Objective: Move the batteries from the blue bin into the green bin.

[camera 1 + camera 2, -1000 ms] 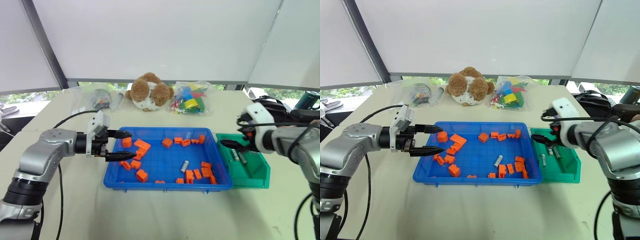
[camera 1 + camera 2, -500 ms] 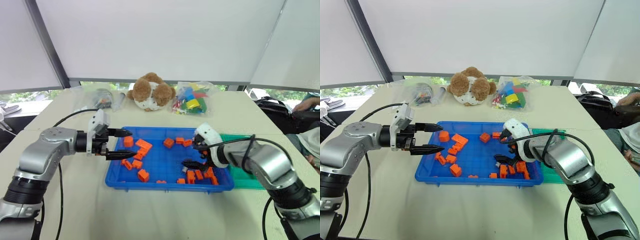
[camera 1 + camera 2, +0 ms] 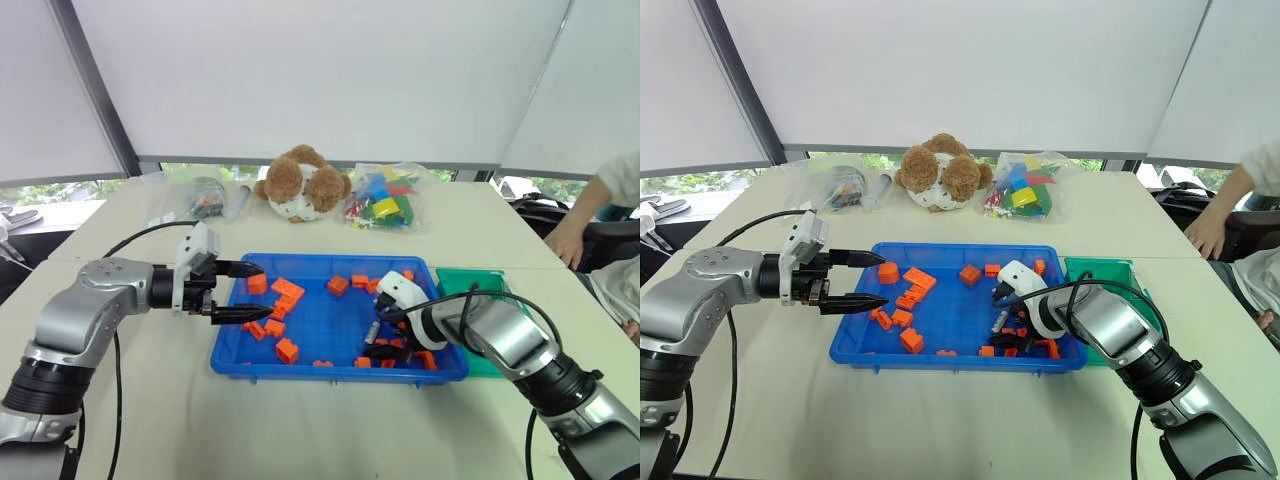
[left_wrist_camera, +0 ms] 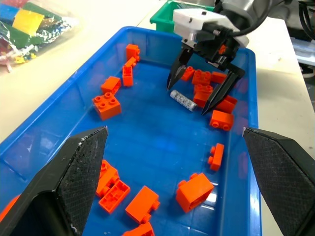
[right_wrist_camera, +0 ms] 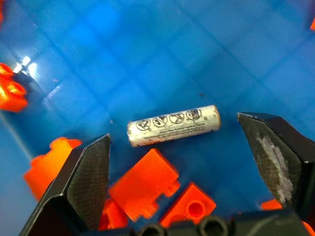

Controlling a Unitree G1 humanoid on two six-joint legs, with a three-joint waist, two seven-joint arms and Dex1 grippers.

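The blue bin (image 3: 340, 374) lies mid-table and holds several orange blocks (image 3: 284, 291) and one silver-grey battery (image 5: 173, 125). That battery (image 4: 183, 100) lies flat on the bin floor near the right end, beside a cluster of blocks. My right gripper (image 3: 375, 335) is open and points down into the bin, one finger on each side of the battery, not closed on it. My left gripper (image 3: 266, 290) hovers open and empty over the bin's left end. The green bin (image 3: 480, 280) sits against the blue bin's right side, partly hidden behind my right arm.
A teddy bear (image 3: 300, 183) and a clear bag of coloured blocks (image 3: 385, 197) lie behind the blue bin, and another clear bag (image 3: 195, 197) sits at the back left. A person's hand (image 3: 565, 235) rests at the table's far right edge.
My right gripper swung left from over the green bin and sank into the blue bin, ending astride the battery. The left gripper stayed put. A person's arm came in at the right.
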